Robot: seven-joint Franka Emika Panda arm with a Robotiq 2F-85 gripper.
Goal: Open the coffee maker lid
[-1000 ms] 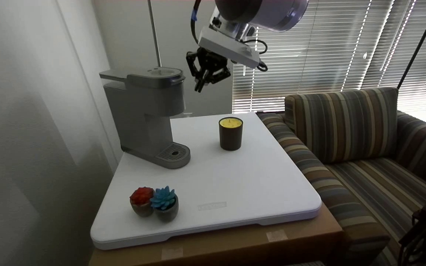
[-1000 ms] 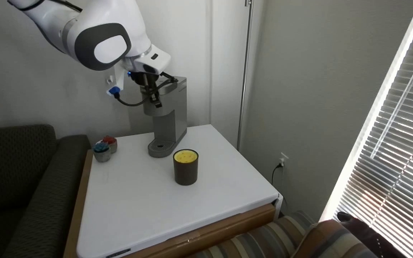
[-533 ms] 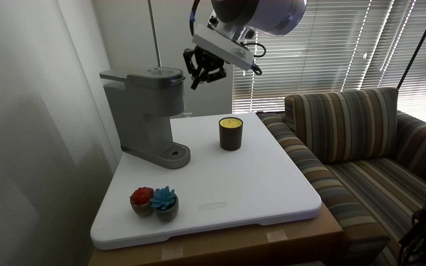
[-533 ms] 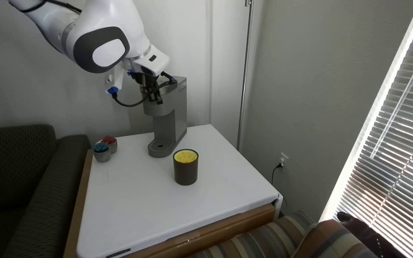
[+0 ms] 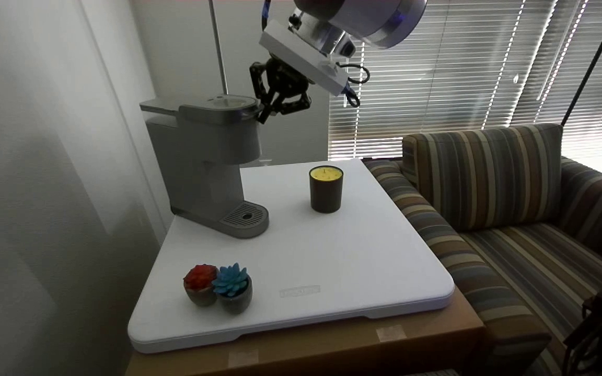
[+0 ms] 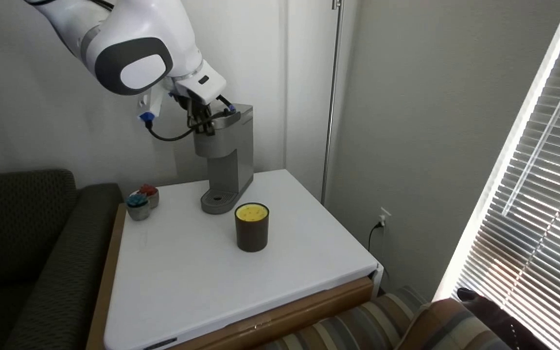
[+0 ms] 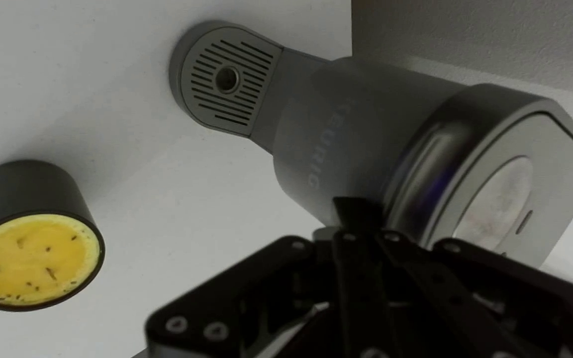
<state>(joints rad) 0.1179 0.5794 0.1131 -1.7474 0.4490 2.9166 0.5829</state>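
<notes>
The gray coffee maker [image 5: 215,136] stands upright at the table's far left in an exterior view; it also shows in an exterior view [image 6: 224,170] and in the wrist view [image 7: 336,134]. Its lid [image 5: 222,101] lies flat and closed on the head; the wrist view shows the lid [image 7: 540,144] with a shiny front rim. My gripper [image 5: 263,119] is shut and empty, at the front of the head near the lid's front edge. In the wrist view the gripper [image 7: 358,211] covers part of the head just below the rim. I cannot tell whether it touches.
A dark cup with yellow top [image 5: 326,190] stands on the white table [image 5: 343,261], in front of the coffee maker. Two small potted succulents [image 5: 233,292] stand near a table edge. A wall [image 5: 71,209] is close behind the machine. A striped sofa [image 5: 481,183] is beside the table.
My gripper has moved toward the coffee maker's head and slightly up, from apart in front of it to right at the lid's front edge. The coffee maker and lid have not moved.
</notes>
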